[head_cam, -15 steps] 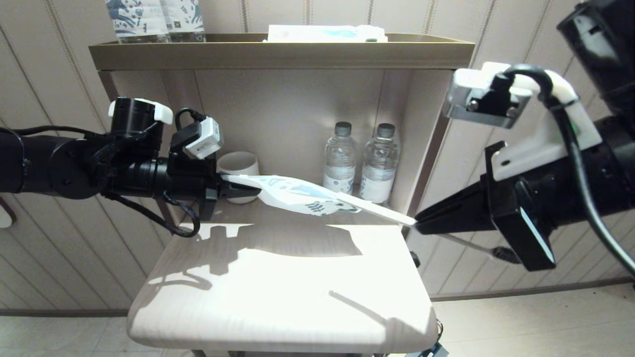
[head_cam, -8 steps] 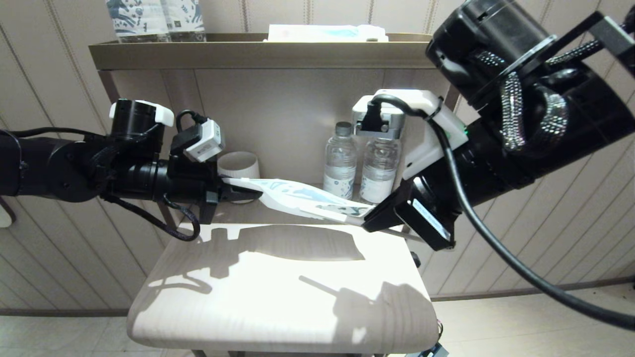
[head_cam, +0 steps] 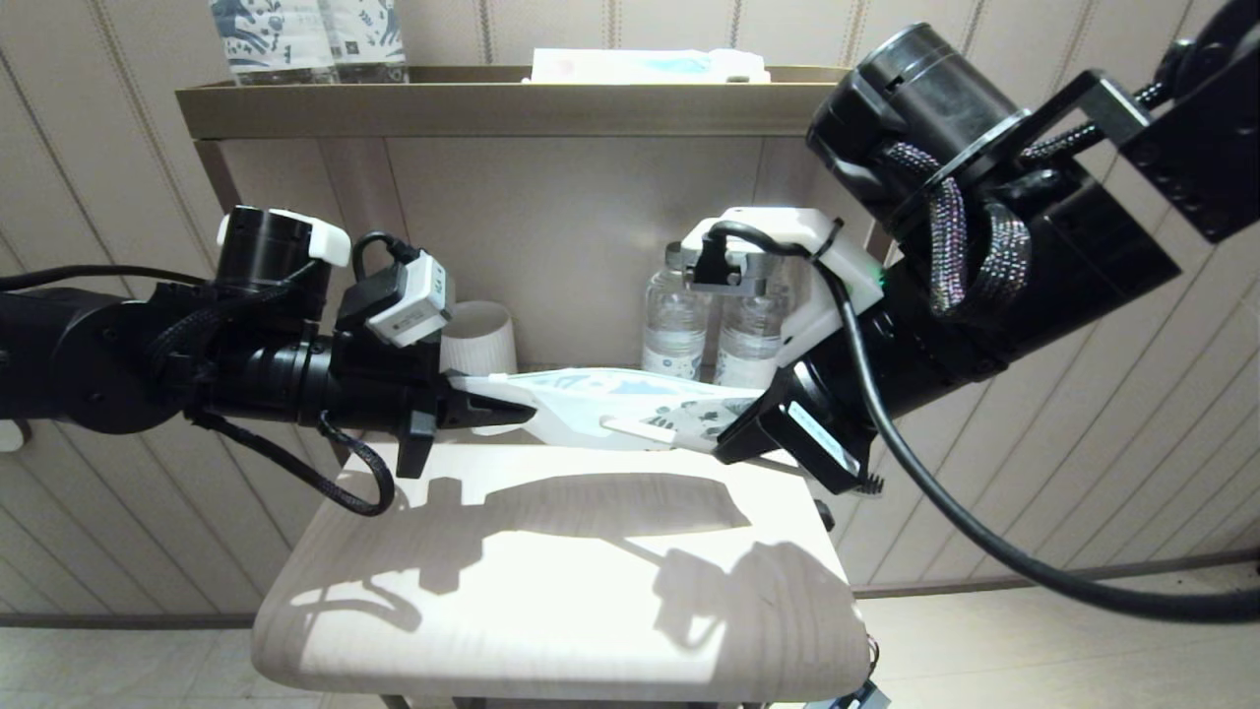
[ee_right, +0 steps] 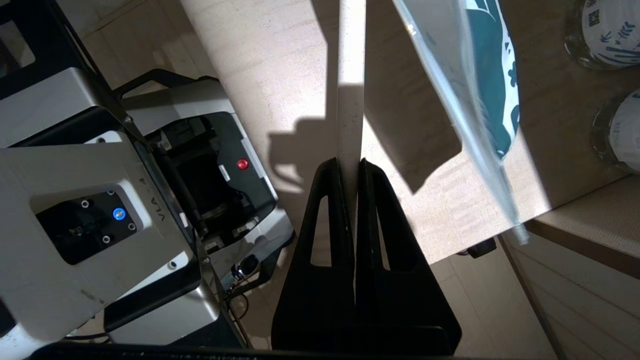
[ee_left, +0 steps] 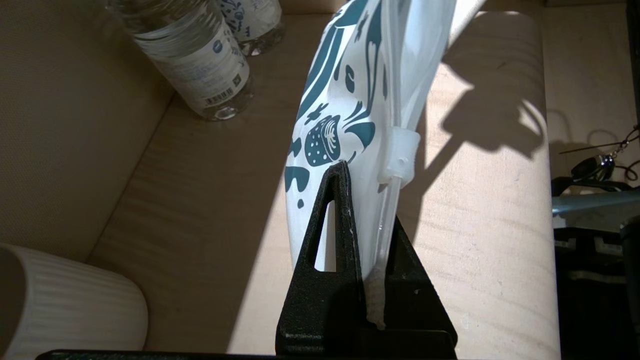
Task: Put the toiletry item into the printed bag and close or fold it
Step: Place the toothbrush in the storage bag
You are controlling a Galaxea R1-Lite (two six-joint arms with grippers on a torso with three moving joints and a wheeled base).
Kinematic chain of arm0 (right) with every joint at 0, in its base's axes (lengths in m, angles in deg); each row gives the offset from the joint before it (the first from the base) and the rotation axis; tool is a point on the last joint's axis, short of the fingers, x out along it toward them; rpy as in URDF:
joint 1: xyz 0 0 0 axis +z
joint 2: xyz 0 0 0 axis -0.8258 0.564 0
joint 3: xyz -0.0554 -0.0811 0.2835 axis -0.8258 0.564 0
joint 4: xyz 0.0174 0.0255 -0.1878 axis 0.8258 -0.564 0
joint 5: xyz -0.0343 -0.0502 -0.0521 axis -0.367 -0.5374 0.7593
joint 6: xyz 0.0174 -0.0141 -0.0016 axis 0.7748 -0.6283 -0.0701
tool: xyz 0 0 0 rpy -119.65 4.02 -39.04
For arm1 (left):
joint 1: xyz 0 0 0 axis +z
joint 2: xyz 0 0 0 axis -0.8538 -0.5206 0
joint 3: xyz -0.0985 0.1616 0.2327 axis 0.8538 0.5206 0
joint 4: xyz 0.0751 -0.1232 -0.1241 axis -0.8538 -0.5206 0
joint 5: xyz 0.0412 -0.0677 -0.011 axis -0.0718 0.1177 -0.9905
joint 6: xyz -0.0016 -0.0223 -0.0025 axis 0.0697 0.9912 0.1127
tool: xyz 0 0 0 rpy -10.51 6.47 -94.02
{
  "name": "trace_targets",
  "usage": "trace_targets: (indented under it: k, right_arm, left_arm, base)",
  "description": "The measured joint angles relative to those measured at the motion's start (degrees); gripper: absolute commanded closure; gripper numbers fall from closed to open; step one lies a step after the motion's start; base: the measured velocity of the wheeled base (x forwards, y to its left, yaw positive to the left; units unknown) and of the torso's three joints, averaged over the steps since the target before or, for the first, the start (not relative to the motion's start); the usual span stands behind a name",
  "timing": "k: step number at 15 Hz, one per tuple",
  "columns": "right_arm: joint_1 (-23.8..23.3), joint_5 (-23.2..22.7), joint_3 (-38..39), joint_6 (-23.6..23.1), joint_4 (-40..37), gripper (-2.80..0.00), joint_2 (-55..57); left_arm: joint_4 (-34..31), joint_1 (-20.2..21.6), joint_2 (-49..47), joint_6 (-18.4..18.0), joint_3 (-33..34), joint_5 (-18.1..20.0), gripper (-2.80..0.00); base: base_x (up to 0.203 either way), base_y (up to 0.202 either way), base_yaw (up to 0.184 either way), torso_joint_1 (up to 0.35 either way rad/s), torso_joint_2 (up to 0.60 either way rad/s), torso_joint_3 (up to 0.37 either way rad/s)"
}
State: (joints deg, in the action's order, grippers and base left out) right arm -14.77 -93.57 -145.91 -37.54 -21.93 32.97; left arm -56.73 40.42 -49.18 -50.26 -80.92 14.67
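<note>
Head view, going from left to right: the left arm reaches in level from the left, and the left gripper (head_cam: 497, 412) points to the right above the back of the pale wooden table (head_cam: 551, 611). Its black jaws are closed tight on one end of the flat white printed bag with dark blue leaves and flowers (head_cam: 610, 406). The bag hangs in the air over the table, stretched between the two grippers, and its shadow falls on the table top below. Just behind the left gripper stands a white ribbed cup (head_cam: 479, 340). Behind the bag, at the back of the shelf, stand two clear plastic water bottles (head_cam: 674, 330).

The right arm comes down from the upper right at a slant, and the right gripper (head_cam: 733, 441) points down and to the left at the other end of the bag. Its jaws are pressed shut on the thin pale cream toothbrush (head_cam: 640, 429). The toothbrush lies along the near side of the bag, right at its edge. In the right wrist view the toothbrush handle (ee_right: 350, 100) runs straight out from between the closed black fingers (ee_right: 325, 240), with the bag (ee_right: 480, 90) just beside it.
</note>
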Motion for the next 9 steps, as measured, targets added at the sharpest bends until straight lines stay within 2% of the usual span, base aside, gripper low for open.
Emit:
trace_targets:
  k: [9]
  right_arm:
    - [2.3, 1.8, 1.9, 0.3, -4.3, 0.0, -5.6]
  left_arm:
    - [0.1, -1.1, -0.5, -0.1, 0.2, -0.1, 0.0]
  base:
    - [0.0, 0.0, 0.0, 0.0, 0.0, 0.0]
